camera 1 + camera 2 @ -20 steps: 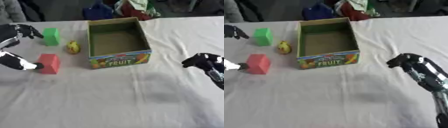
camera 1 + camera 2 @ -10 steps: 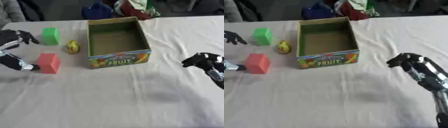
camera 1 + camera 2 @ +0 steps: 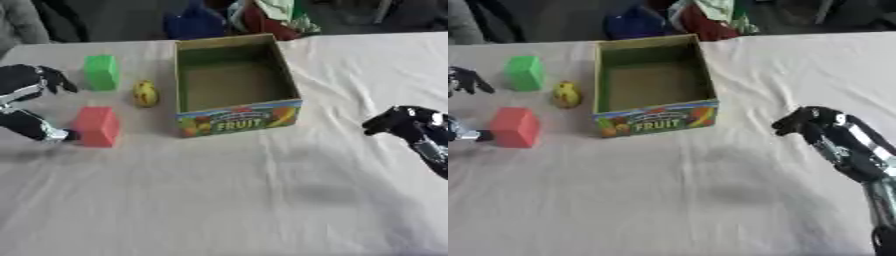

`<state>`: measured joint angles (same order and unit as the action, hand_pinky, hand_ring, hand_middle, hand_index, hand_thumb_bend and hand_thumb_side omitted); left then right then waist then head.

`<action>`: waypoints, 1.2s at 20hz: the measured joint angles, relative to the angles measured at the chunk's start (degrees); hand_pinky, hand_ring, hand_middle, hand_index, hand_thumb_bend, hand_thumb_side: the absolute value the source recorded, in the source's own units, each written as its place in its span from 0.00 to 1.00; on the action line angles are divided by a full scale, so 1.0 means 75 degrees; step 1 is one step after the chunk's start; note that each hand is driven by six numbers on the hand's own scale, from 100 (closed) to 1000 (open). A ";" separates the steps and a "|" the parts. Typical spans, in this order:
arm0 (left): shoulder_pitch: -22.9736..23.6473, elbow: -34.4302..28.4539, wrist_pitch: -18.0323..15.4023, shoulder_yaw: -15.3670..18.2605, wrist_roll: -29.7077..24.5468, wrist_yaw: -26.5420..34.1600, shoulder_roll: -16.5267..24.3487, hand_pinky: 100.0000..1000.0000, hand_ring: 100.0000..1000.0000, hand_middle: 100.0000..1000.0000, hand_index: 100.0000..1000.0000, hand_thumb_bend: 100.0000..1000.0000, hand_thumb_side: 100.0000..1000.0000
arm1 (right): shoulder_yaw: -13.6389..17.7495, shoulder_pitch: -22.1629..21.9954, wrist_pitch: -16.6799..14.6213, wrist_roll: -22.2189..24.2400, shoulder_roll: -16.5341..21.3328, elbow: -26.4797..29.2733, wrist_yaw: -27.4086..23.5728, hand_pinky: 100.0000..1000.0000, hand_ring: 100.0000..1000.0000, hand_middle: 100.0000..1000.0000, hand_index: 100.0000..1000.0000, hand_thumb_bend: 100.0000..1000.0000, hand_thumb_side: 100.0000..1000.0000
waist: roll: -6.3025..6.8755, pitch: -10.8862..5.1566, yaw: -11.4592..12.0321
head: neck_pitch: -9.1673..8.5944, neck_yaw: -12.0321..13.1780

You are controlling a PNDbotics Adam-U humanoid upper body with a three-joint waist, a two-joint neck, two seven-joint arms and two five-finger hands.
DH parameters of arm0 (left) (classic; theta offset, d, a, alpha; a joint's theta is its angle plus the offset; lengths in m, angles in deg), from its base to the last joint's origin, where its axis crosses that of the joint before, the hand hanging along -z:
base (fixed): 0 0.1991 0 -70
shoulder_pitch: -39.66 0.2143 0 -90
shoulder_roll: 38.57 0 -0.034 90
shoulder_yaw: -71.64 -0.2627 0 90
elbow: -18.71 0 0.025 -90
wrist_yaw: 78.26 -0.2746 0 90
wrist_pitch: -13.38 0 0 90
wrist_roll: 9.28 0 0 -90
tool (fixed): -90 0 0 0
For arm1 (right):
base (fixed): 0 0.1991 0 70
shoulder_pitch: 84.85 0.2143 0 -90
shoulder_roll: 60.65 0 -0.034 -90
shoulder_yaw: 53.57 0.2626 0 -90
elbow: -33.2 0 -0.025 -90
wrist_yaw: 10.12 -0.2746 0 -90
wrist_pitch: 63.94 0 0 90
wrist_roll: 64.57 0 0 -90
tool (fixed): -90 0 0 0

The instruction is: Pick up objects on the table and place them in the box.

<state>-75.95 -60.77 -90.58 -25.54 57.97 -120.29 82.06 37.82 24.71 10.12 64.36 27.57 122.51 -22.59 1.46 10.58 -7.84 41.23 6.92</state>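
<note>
Left hand [image 3: 31, 107]: at the left edge of the table, black with silver parts. Upper fingers [image 3: 54, 80] are spread above and apart from the lower digit, which hovers above the cloth. The span is wide and nothing is held.
Red block [image 3: 96, 126]: a plain red cube, upright on the cloth, immediately right of the left hand's lower digit. The tip of that digit reaches the block's left face; actual contact cannot be confirmed.
Green block [image 3: 101, 72]: a plain green cube, upright, beyond the red block and just right of the left hand's upper fingers, apart from them.
Yellow object [image 3: 145, 93]: small, rounded, yellow with darker marks, shaped like a piece of toy fruit. It lies right of the left hand, between the two blocks and the box, near the box's left wall but not touching it.
Box [image 3: 239, 118]: an open-topped cardboard carton with green inner walls and a brown floor, nothing visible inside. The front panel carries printed fruit and the word FRUIT. It stands between the two hands, nearer the right hand.
Table [image 3: 227, 200]: covered by a white cloth that lies in soft creases.
Right hand [image 3: 808, 125]: at the right side, well right of the box and nearer the camera than the box's front panel. Fingers are curled downward and inward, enclosing nothing. The silver-and-black forearm runs toward the lower right corner.
</note>
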 measured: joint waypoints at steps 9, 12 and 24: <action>-0.0458 0.0750 -0.0150 -0.0149 -0.0027 -0.0399 -0.0376 0.67 0.68 0.70 0.82 0.55 0.50 | 0.0000 -0.0027 0.0000 0.0002 0.0000 -0.0025 0.0002 0.70 0.72 0.55 0.62 0.00 0.51 | -0.0014 0.0000 -0.0041 | 0.0002 0.0005; -0.0565 0.0963 -0.0203 -0.0173 -0.0029 -0.0459 -0.0484 0.67 0.67 0.70 0.82 0.53 0.50 | 0.0000 -0.0029 0.0000 0.0002 0.0000 -0.0034 0.0002 0.70 0.72 0.55 0.62 0.00 0.51 | -0.0016 -0.0002 -0.0047 | 0.0002 0.0005; -0.0843 0.1726 -0.0460 -0.0240 -0.0260 -0.0451 -0.0907 0.63 0.53 0.54 0.76 0.40 0.45 | -0.0001 -0.0051 0.0001 0.0006 -0.0001 -0.0036 0.0003 0.70 0.72 0.55 0.62 0.00 0.52 | -0.0022 -0.0017 -0.0080 | 0.0002 -0.0001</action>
<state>-82.27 -47.83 -94.03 -27.34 56.02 -123.68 75.26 37.81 24.32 10.13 64.40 27.57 122.24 -22.57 1.29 10.45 -8.44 41.24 6.91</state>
